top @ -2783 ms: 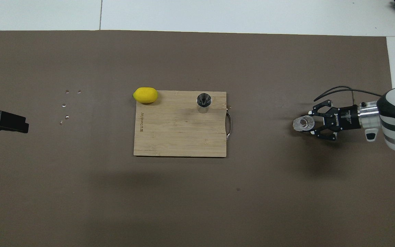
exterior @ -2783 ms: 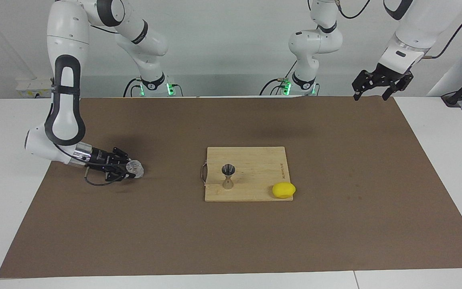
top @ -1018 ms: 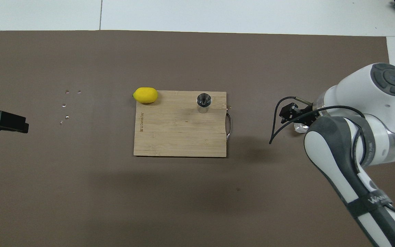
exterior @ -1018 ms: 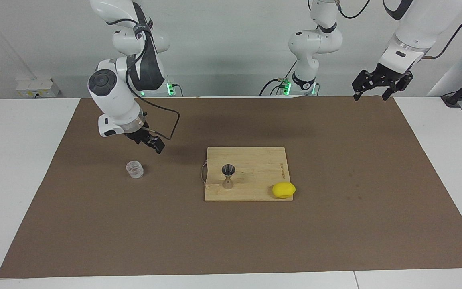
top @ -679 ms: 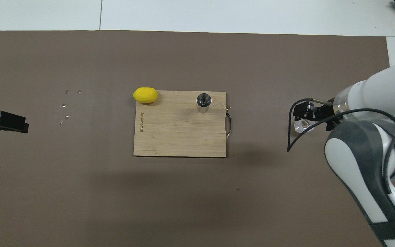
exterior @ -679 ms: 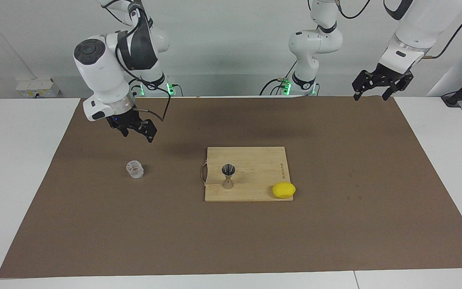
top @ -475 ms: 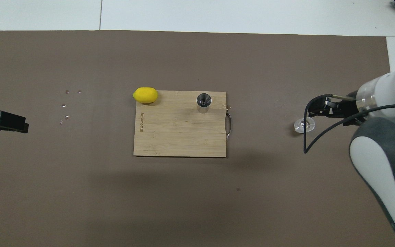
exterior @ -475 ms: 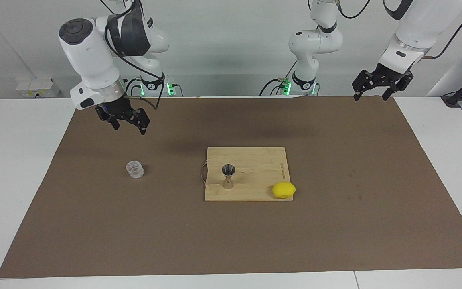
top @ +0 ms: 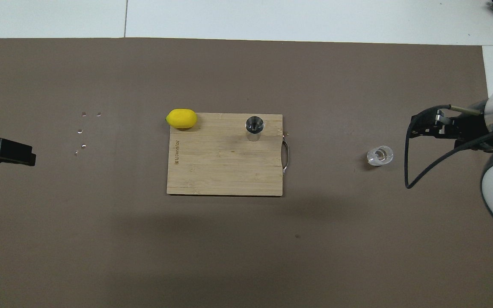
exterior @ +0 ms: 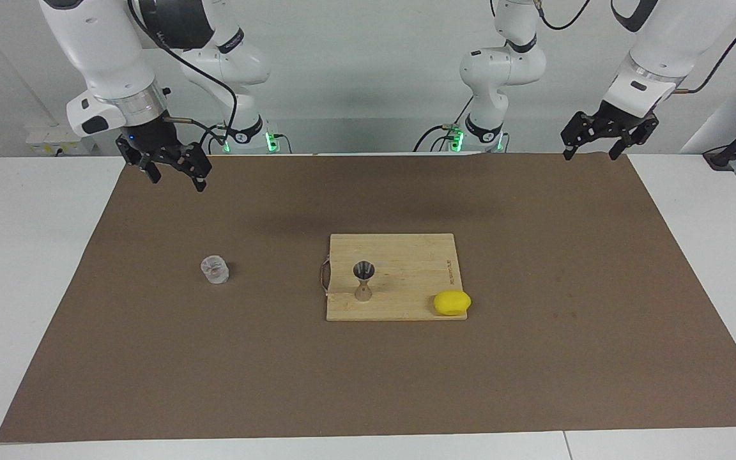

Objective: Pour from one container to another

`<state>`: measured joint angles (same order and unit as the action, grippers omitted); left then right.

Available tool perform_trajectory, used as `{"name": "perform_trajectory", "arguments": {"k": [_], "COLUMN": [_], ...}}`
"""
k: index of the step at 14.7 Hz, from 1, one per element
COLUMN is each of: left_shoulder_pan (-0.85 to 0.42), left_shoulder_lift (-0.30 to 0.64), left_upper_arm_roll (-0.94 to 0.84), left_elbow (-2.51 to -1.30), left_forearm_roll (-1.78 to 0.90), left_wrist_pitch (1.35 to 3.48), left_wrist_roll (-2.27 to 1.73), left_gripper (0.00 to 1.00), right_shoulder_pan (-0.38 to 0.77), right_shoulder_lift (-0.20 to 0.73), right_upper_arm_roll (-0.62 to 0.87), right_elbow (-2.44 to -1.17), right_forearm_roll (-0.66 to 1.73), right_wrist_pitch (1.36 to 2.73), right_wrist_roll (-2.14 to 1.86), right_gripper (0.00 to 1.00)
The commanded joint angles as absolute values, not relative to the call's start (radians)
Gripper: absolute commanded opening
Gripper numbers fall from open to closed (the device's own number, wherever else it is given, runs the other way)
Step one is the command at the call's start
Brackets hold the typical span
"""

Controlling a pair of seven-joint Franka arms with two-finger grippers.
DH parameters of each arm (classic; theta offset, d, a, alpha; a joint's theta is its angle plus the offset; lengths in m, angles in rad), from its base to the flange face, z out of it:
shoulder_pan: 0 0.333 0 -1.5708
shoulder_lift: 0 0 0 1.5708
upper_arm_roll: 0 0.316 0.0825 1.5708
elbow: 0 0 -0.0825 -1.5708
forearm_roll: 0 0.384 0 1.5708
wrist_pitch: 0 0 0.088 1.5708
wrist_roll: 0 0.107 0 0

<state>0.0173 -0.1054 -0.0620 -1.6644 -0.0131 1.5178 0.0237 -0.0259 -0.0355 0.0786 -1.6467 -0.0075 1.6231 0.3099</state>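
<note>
We see the glass tumbler (exterior: 214, 269) standing upright, mouth up, on the mat (exterior: 534, 383); both right gripper (exterior: 174, 170) and left gripper (exterior: 593, 142) hang wide, empty.

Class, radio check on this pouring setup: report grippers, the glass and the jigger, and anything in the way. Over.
Right gripper open, raised, empty. Left gripper open, waiting. Glass tumbler upright on the mat, free; jigger upright on cutting board. Nothing stands between them; lemon at board's corner.

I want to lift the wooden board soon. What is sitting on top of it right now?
On the cutting board the metal jigger stands upright near the handle edge. The lemon rests on one corner, overhanging the edge. Nothing else; the jigger's contents cannot be seen.
</note>
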Motion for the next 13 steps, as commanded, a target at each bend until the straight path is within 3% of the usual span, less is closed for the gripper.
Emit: {"name": "perform_trajectory", "arguments": {"k": [1,13], "left_shoulder_pan": [0.009,0.009], "left_shoulder_lift": [-0.114,-0.114], "left_upper_arm_roll": [-0.054,-0.054], "left_elbow": [-1.667,-1.667], "left_forearm_roll": [-0.008,-0.006], "left_wrist_pitch": [1.505,1.505], "left_wrist_roll": [0.025,0.025], "left_gripper": [1.00,1.00], "right_shoulder_pan": [-0.037,-0.028], "right_shoulder_lift": [-0.090,-0.083], "right_upper_arm_roll": [0.091,0.098], "right_elbow": [-1.687,-1.666], "right_forearm_roll": [-0.035,-0.018], "right_wrist_pitch": [1.586,1.577], "right_wrist_roll": [0.243,0.207], "right_gripper": [1.00,1.00]}}
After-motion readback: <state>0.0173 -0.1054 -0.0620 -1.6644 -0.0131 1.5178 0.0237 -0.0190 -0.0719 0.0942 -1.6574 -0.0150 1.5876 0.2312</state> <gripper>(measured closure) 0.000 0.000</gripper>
